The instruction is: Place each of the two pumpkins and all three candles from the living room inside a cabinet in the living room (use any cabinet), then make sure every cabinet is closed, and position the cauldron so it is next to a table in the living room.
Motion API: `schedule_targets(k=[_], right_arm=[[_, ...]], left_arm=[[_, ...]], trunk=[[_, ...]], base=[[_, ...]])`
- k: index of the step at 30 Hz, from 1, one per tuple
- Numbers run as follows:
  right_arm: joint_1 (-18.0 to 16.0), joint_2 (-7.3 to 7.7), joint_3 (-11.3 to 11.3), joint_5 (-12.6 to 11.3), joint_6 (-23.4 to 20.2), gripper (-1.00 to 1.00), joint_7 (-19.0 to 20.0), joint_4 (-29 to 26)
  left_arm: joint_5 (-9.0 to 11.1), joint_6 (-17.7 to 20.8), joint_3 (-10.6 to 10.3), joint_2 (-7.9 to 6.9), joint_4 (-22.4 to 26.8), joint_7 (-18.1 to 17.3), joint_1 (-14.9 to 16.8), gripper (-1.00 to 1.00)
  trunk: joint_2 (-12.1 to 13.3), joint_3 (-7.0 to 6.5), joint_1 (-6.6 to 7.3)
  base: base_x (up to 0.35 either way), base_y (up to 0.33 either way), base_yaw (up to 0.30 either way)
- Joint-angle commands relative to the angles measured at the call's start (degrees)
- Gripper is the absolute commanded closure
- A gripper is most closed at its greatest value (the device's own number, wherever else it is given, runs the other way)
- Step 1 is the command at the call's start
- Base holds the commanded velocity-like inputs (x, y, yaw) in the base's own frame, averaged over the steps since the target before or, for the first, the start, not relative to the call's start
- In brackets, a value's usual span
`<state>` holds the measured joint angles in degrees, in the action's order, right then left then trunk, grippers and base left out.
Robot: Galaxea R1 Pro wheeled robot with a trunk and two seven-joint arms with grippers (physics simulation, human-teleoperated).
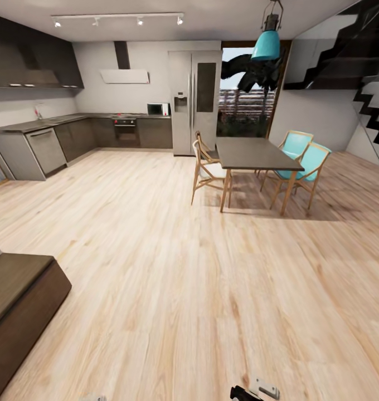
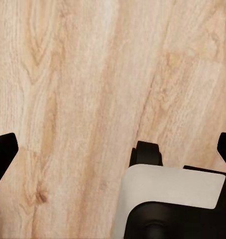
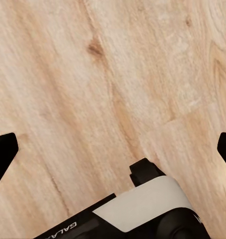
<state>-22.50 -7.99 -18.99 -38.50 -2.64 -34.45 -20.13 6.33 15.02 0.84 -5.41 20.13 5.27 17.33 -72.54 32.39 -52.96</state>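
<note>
**A:** How far along does the task look?

**B:** Hard to judge from here. The head view takes in an open room with a pale wood floor (image 1: 173,289), a grey kitchen run (image 1: 72,136) along the far wall with a fridge (image 1: 194,103), and a tall dark dining table (image 1: 255,153) with wooden chairs (image 1: 209,167) under a teal lamp (image 1: 266,44). That dining table is not the low glass one the cauldron belongs beside. No pumpkin, candle or cauldron is in sight, so whether any are stowed cannot be told.

**A:** And the cabinet?

**B:** A low dark brown block (image 1: 19,301) sits at the lower left of the head view, well apart from the dining set. It may be an end of the cabinet, but too little shows to be sure, or to see a drawer. The robot seems to be travelling between spots, so the placing, closing and cauldron steps should all be treated as unconfirmed.

**A:** What about each claw?

**B:** The left claw (image 2: 113,149) hangs over bare floorboards, its dark fingertips (image 2: 3,149) at opposite edges of the wrist view, spread wide, nothing between them. The right claw (image 3: 113,149) is the same: fingertips (image 3: 4,148) far apart, gripping nothing, touching nothing, only floor and the robot's own base (image 3: 142,204) beneath.
</note>
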Motion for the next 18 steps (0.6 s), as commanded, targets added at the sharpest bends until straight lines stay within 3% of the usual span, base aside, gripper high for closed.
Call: schedule_targets(k=[1,18], right_arm=[[0.00,0.04,0.00,-0.01,0.00,-1.00,0.01,0.00],[0.00,0.07,0.00,-0.35,0.00,-1.00,0.01,0.00]], left_arm=[[0.00,0.01,0.01,-0.01,0.00,0.00,0.01,-1.00],[0.00,-0.06,0.03,-0.04,0.00,0.00,0.03,-1.00]], trunk=[[0.00,0.00,0.00],[0.00,0.00,0.00]], base=[[0.328,0.000,0.000],[0.328,0.000,0.000]])
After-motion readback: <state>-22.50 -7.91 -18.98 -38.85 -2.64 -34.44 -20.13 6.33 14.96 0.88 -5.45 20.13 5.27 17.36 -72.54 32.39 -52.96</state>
